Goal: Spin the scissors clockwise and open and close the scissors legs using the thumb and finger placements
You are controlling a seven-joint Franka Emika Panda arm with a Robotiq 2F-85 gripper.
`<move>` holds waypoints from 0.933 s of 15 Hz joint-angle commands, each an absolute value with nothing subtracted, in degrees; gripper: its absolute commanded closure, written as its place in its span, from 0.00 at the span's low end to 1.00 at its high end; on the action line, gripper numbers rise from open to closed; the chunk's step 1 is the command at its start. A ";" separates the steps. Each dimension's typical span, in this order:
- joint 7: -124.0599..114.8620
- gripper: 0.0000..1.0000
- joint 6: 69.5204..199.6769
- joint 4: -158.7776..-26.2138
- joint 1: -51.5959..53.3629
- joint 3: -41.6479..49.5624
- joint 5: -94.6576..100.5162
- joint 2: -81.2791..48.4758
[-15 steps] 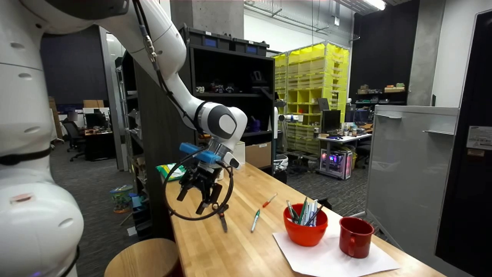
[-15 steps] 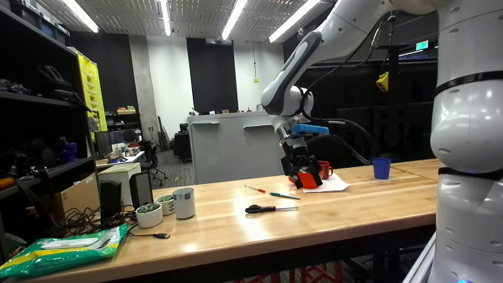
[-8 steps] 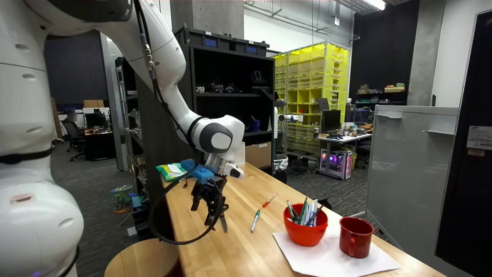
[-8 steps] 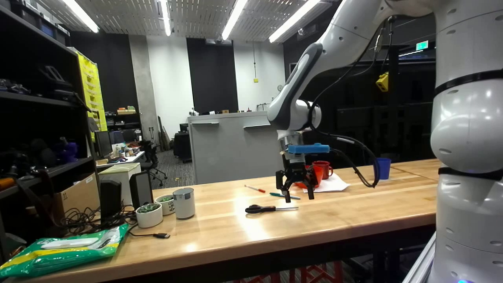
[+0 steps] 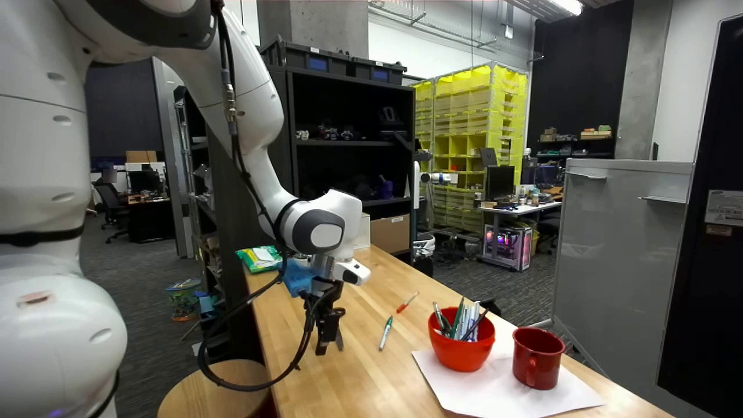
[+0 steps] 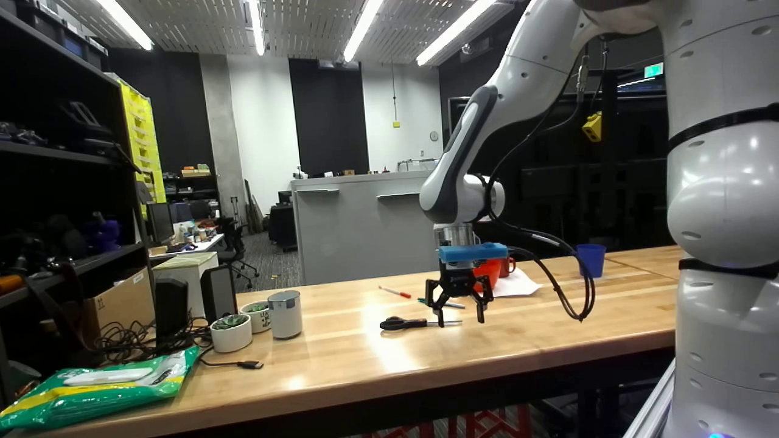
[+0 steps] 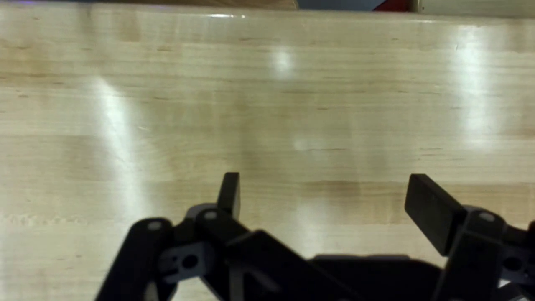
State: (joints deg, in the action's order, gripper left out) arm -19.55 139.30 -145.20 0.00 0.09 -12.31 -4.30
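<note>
The scissors, with black and orange handles and grey blades, lie flat on the wooden table; they show in both exterior views (image 6: 403, 323) (image 5: 340, 339). Their blades look shut together. My gripper (image 6: 461, 323) is open and empty, pointing down above the table by the blade end of the scissors. One finger overlaps the blades in that exterior view. In an exterior view the gripper (image 5: 329, 342) hides most of the scissors. In the wrist view the open fingers (image 7: 322, 188) have only bare table between them, and the scissors are out of view there.
A green pen (image 5: 386, 332) and a red pen (image 5: 407, 302) lie beyond the scissors. A red bowl (image 5: 461, 351) of pens and a red mug (image 5: 537, 360) stand on white paper (image 5: 464, 397). A grey cup (image 6: 285, 315) and plant pots (image 6: 231, 336) stand at the other end.
My gripper has come down towards the table and turned from tilted to pointing nearly straight down. It stays open. The scissors have not moved.
</note>
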 commanded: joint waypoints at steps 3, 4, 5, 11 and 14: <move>-26.49 0.00 142.84 -146.30 0.84 0.34 -10.63 -5.46; -27.01 0.25 142.95 -146.31 0.85 0.38 -10.50 -5.64; -27.39 0.26 142.94 -146.31 0.86 0.41 -10.38 -5.79; -29.44 0.69 142.81 -146.14 1.30 0.36 -9.44 -6.28; -30.19 0.90 142.94 -145.87 1.71 0.25 -9.14 -6.37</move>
